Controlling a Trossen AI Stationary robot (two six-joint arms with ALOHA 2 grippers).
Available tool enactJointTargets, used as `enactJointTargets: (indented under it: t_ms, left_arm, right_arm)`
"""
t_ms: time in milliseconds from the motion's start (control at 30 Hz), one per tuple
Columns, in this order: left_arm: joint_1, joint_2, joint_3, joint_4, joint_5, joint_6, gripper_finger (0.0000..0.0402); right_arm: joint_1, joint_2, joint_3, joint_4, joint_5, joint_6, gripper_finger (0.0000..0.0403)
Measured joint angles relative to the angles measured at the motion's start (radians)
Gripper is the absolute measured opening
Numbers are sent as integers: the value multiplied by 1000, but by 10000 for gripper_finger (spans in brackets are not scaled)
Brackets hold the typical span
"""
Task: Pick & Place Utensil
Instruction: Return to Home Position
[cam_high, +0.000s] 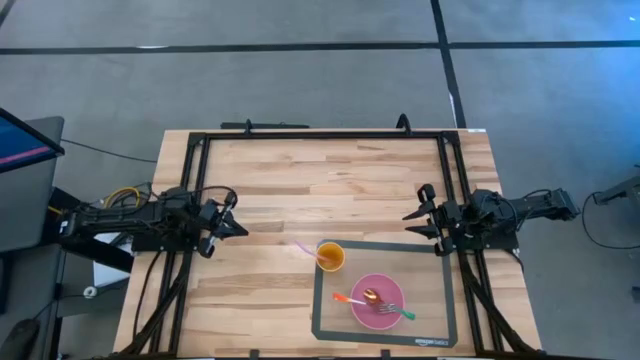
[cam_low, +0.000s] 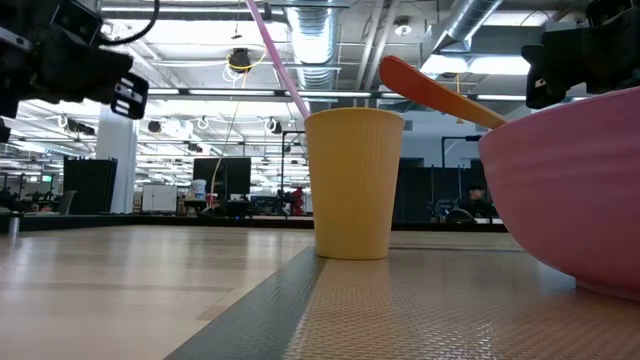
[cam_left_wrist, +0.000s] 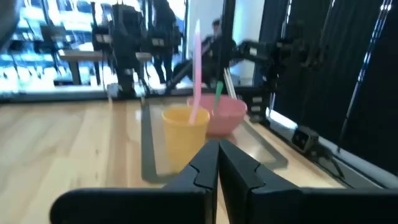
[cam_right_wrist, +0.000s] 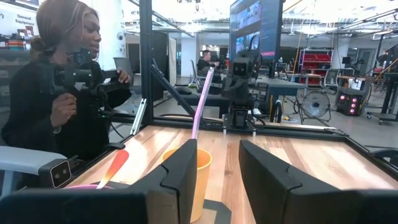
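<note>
A yellow cup (cam_high: 330, 256) stands on the grey mat (cam_high: 430, 260) with a pink utensil (cam_high: 303, 249) leaning out of it; it also shows in the low view (cam_low: 355, 185). A pink bowl (cam_high: 377, 301) on the mat holds an orange-handled spoon (cam_high: 350, 298) and a green-handled fork (cam_high: 398, 312). My left gripper (cam_high: 236, 227) hovers shut at the table's left, pointing at the cup (cam_left_wrist: 185, 134). My right gripper (cam_high: 418, 220) hovers open at the table's right, empty; the cup (cam_right_wrist: 200, 180) shows between its fingers.
A black frame (cam_high: 320, 135) runs around the wooden table top. Bare wood lies between the two grippers and toward the far edge. A person (cam_right_wrist: 59, 93) stands beyond the table's left side.
</note>
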Motion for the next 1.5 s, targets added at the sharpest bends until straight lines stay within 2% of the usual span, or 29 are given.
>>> enactJointTargets:
  t_ms: [267,1367,1500]
  left_arm:
    - [-1,0,0,-81,-16,27,12]
    - [-26,0,0,-77,-18,2,12]
    - [-26,0,0,-76,-46,2,12]
  right_arm:
    - [0,0,0,0,0,0,113]
    - [0,0,0,0,0,0,113]
    - [0,0,0,0,0,0,113]
